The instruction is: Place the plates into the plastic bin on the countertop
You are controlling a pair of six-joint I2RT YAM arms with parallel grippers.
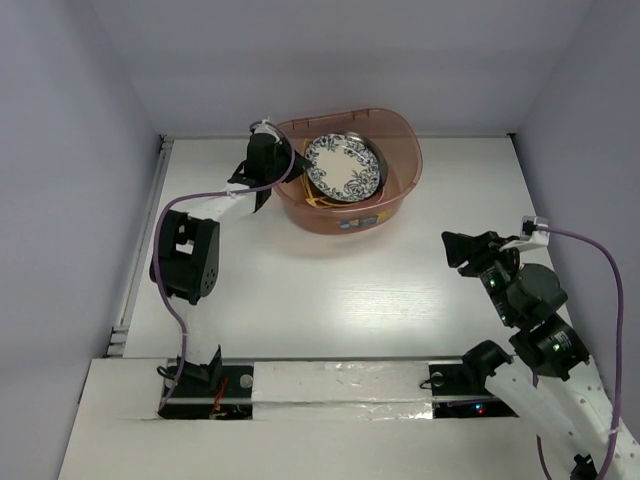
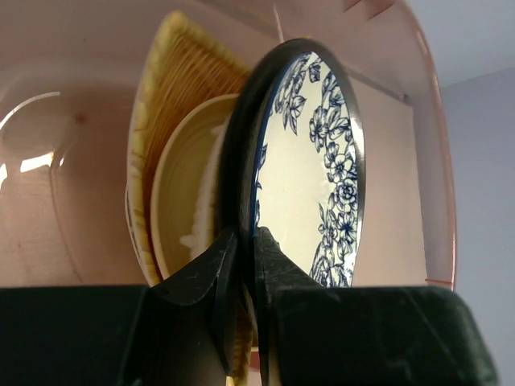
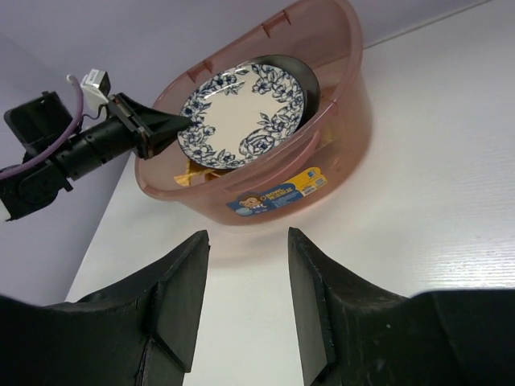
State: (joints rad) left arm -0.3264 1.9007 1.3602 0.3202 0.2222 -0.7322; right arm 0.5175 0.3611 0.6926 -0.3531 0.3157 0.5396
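The plastic bin (image 1: 390, 140) stands at the far middle of the countertop (image 1: 330, 290). My left gripper (image 1: 296, 165) reaches over the bin's left rim and is shut on the edge of the blue-and-white floral plate (image 1: 345, 168), holding it inside the bin above other plates. In the left wrist view the fingertips (image 2: 278, 261) pinch the floral plate's (image 2: 310, 177) dark rim; a leaf-shaped orange plate (image 2: 185, 88) and a yellowish round plate (image 2: 189, 185) lie behind it. My right gripper (image 1: 455, 250) is open and empty over the countertop, right of the bin; the bin (image 3: 338, 145) and floral plate (image 3: 241, 108) show ahead of it.
Pale walls bound the countertop at the back and both sides. A small label (image 3: 278, 193) is on the bin's near side. A dark-rimmed plate (image 3: 310, 80) lies under the floral one. A purple cable (image 1: 200, 200) runs along the left arm.
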